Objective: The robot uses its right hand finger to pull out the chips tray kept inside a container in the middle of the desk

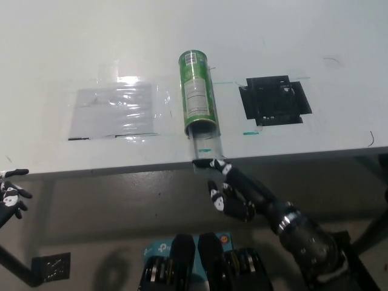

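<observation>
Chips tray [205,147], clear plastic, stuck partway out of the green container [197,91] and reached the near edge of the desk [273,36], right above the right hand [229,189]! That black hand sat just off the desk edge, one finger stretched forward with its tip hooked at the tray's near lip, the other fingers curled in under the palm; it gripped nothing, only that one finger was in contact, as far as the head view showed. From the hand, the tray lay straight ahead and touching, and the container's open mouth lay just beyond it, farther onto the desk. The container lay on its side, its long axis running away from the hand toward the far side of the desk, closed end far, open end near, and the tray shared that line. So a pull would run straight back along that axis, toward the robot, by my reading. The right hand was plainly the nearer one. The left hand [11,195] rested well off to the left, below desk level, fingers spread and empty. A black square patch [274,100] lay beyond the hand to its right; a clear plastic sheet [112,110] lay beyond to its left.
</observation>
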